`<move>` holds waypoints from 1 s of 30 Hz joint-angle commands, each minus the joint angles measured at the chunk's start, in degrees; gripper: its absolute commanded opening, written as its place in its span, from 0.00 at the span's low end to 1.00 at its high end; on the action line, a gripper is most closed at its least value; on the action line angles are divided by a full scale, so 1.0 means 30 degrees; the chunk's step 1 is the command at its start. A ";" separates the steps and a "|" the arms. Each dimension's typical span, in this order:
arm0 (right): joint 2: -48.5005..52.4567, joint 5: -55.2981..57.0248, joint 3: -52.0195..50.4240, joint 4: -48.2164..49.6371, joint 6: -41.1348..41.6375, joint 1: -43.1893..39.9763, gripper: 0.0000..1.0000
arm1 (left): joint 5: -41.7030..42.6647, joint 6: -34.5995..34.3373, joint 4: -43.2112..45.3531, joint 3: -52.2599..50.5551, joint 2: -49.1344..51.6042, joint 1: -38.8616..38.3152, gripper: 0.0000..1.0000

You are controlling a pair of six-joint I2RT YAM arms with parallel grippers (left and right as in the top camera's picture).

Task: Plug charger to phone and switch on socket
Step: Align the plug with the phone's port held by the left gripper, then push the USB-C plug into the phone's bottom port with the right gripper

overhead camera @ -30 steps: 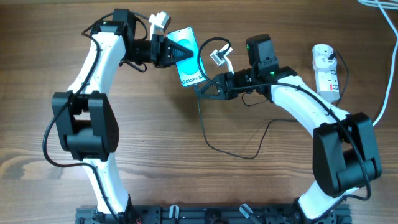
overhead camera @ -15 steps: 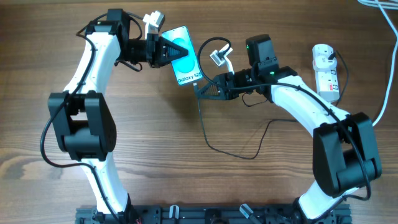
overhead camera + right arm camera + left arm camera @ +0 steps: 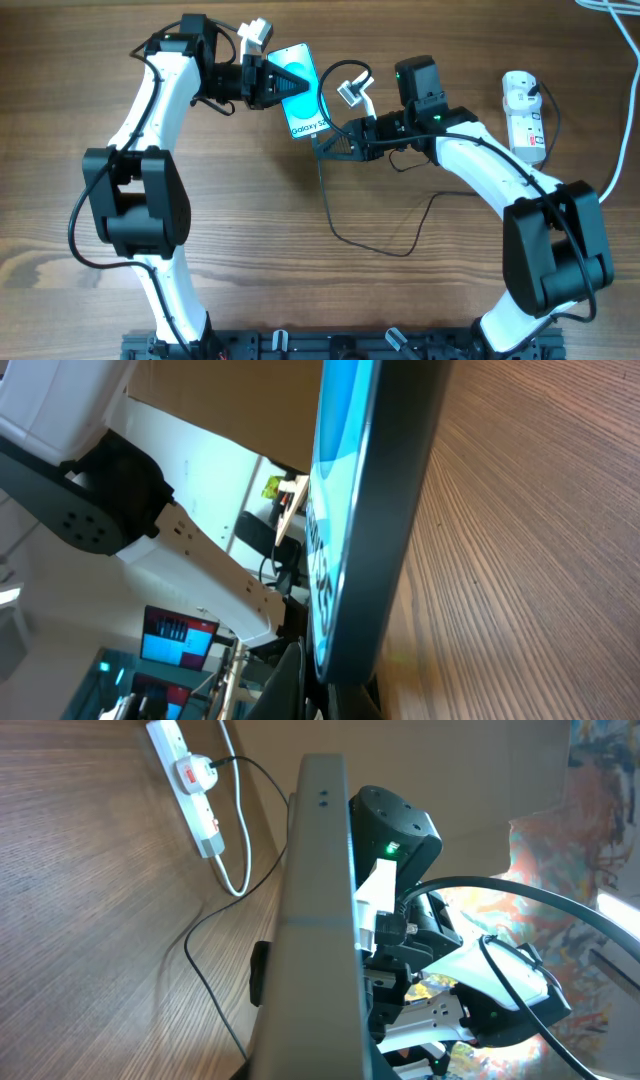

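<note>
The phone is clamped around its middle by the left tool, and at its lower end the right tool pinches the charger by its connector. To seat it well, line the connector up with the phone's port and push straight in. The socket lies well to the right of the phone.

Our tightest spot is at upper centre. The phone, clamped in the left gripper, hangs tilted over the table. The right gripper sits just beside its lower edge, with barely a gap between them. The charger cable, pinched in that gripper, loops across mid-table toward the socket. The right arm bars the way from centre to socket. We see open wood at lower centre and far left.
</note>
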 commanded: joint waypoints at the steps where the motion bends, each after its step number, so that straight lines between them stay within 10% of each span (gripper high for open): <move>1: 0.0350 -0.0299 -0.0131 0.0189 -0.0328 0.0073 0.04 | 0.0831 -0.0109 -0.0022 0.0044 -0.0044 -0.0189 0.04; 30: 0.0350 -0.0474 -0.0131 0.5829 0.4364 -0.1071 0.04 | -0.0634 -0.0022 -0.0765 0.0036 -0.0044 -0.1756 0.04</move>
